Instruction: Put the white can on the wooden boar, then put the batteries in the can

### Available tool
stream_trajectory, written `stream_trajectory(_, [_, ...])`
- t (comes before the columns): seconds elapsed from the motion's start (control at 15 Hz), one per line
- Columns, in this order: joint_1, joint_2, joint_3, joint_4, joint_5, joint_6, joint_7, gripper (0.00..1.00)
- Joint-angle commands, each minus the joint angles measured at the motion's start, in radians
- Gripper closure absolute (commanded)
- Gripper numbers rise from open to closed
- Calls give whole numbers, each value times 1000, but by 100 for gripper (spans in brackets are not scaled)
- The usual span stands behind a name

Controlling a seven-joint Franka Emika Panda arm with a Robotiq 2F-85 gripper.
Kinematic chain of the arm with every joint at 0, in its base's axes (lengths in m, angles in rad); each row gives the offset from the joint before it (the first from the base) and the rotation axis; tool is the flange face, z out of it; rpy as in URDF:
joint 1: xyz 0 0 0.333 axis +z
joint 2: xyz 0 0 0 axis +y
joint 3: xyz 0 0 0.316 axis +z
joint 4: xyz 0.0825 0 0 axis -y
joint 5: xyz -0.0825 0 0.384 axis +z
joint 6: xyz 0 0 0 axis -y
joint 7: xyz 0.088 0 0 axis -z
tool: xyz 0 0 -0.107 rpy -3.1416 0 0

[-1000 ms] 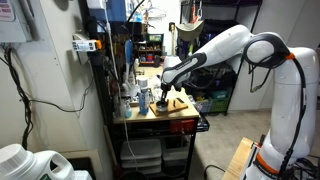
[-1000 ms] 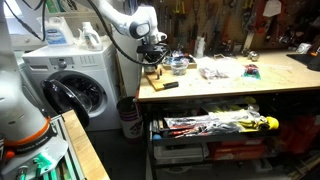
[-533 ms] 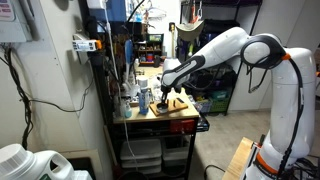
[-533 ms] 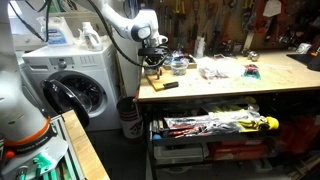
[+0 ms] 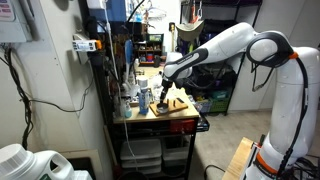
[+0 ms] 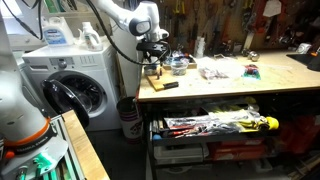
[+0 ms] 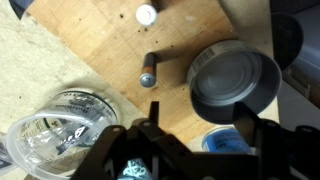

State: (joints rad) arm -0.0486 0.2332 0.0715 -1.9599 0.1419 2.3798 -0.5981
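Observation:
In the wrist view the white can (image 7: 235,85) stands open-topped on the wooden board (image 7: 100,50), at its right side. A dark battery (image 7: 148,70) stands on the board left of the can, and another battery (image 7: 146,14) stands near the board's far edge. My gripper (image 7: 200,125) hangs above the can's near rim, open, with nothing between its fingers (image 7: 246,125). Inside, the can looks dark; I cannot tell what it holds. In both exterior views the gripper (image 5: 165,88) (image 6: 155,62) hovers just over the board (image 5: 178,106) (image 6: 160,80) at the workbench's end.
A clear plastic container (image 7: 55,130) sits off the board's near left corner, and a tall blue container stands below the can. The workbench (image 6: 250,88) carries scattered parts. A washing machine (image 6: 70,90) stands beside it, with shelving (image 5: 105,70) on the other side.
The jaws have gone from shut to open over the can. The arm has lifted very slightly; the board and can have not moved.

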Motion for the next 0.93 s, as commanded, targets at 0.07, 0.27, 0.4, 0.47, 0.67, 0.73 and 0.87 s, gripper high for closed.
stream_trajectory(0.07, [-35,-47,-1,18,119,-104,14,0])
stream_trajectory(0.27, [-45,-51,-48,55,98,-174,166,0])
stream_trajectory(0.4, [-57,-47,-78,80,89,-215,244,0])
stream_trajectory(0.47, [-44,-47,-60,63,92,-166,177,0])
stream_trajectory(0.67, [-57,-46,-80,78,92,-192,214,0])
stream_trajectory(0.73, [-56,-46,-80,78,92,-192,221,0])
stream_trajectory(0.87, [-54,-46,-79,78,92,-192,227,0])
